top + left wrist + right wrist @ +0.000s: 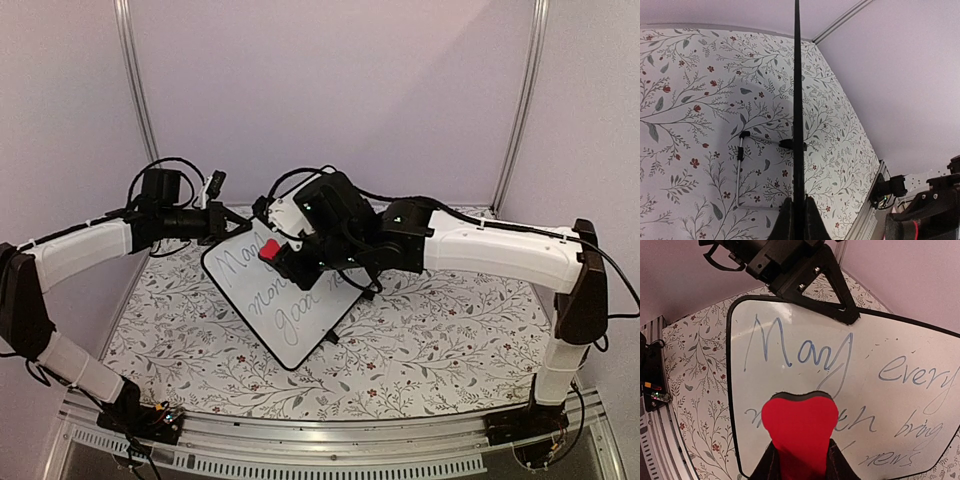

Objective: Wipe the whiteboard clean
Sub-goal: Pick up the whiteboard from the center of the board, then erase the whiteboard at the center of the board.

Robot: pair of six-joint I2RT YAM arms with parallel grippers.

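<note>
The whiteboard (285,295) is a white board with a thin black frame, tilted up on the floral table, covered with handwriting. In the right wrist view (880,380) the words "May every" show clearly. My left gripper (222,224) is shut on the board's upper left edge; the left wrist view shows the board edge-on (797,100) between my closed fingers (785,225). My right gripper (285,258) is shut on a red eraser (799,432), held against or just over the board's left part, below "May". The eraser also shows in the top view (270,250).
A floral-patterned cloth (420,340) covers the table. A metal rail (330,440) runs along the near edge. The board's wire stand (740,170) hangs behind it. Purple walls and frame posts (135,90) enclose the back and sides.
</note>
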